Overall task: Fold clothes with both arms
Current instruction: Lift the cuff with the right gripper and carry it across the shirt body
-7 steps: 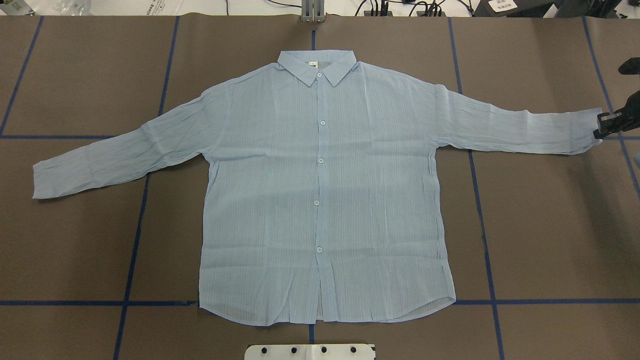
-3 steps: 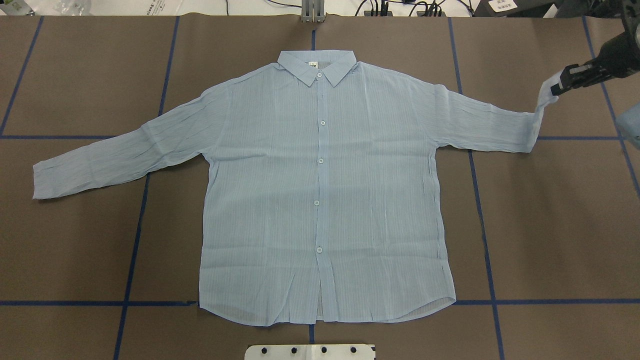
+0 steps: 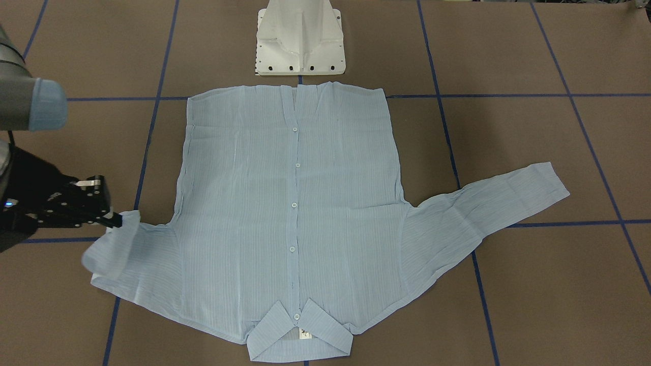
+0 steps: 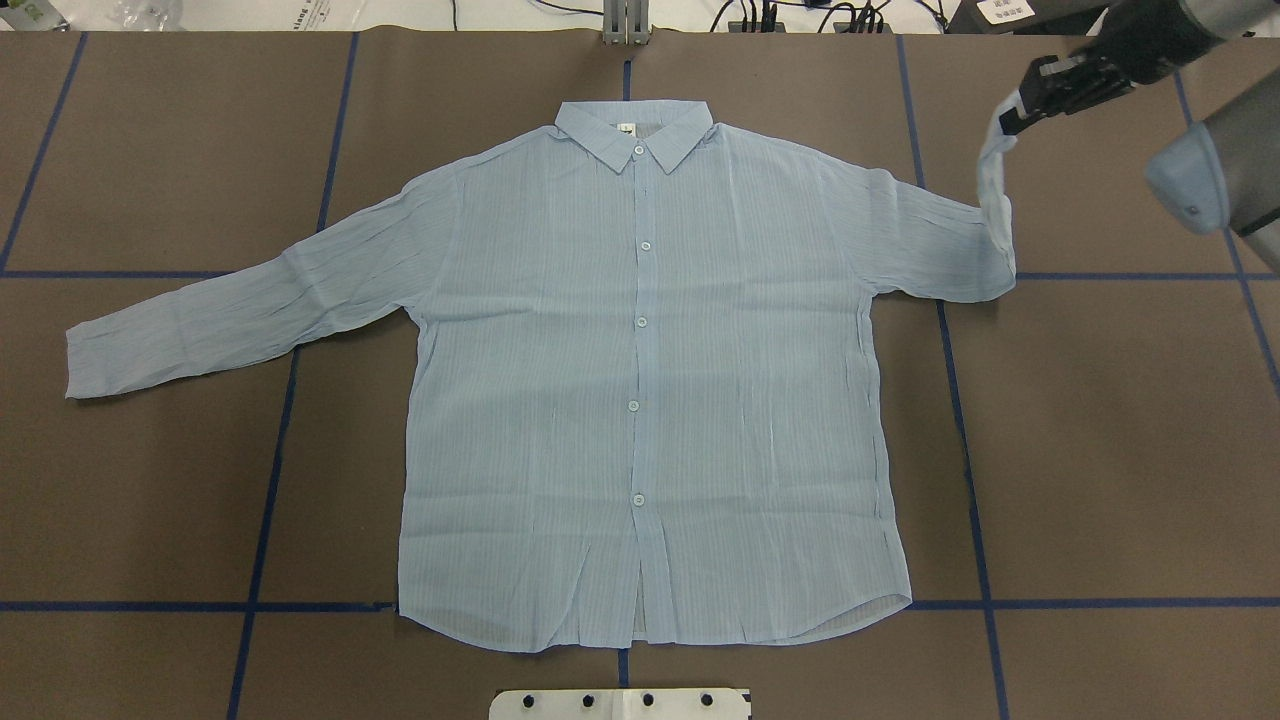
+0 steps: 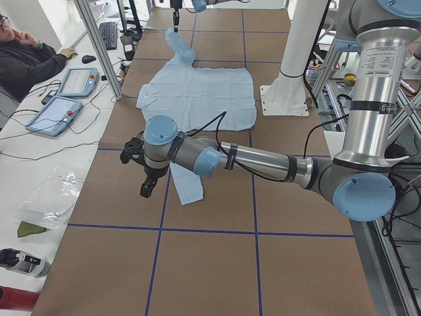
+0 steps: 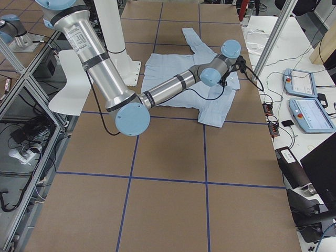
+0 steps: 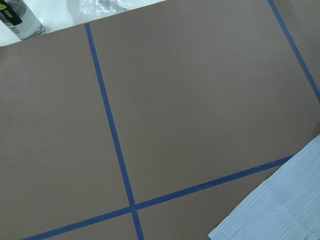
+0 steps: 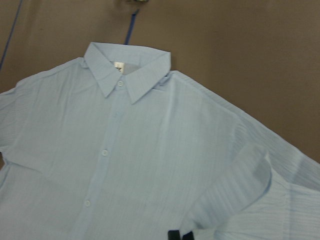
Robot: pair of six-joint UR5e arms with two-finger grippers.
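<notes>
Brown tabletop is being covered by an unfolded shirt, only the cuff at the right gripper being pinched and held up; whether the left gripper is spread cannot be told.

The overhead camera looks down from behind the robot and the front one faces it across the table; both show the whole shirt. Two side cameras look along the table from its ends; the wrist cameras are close.
</notes>
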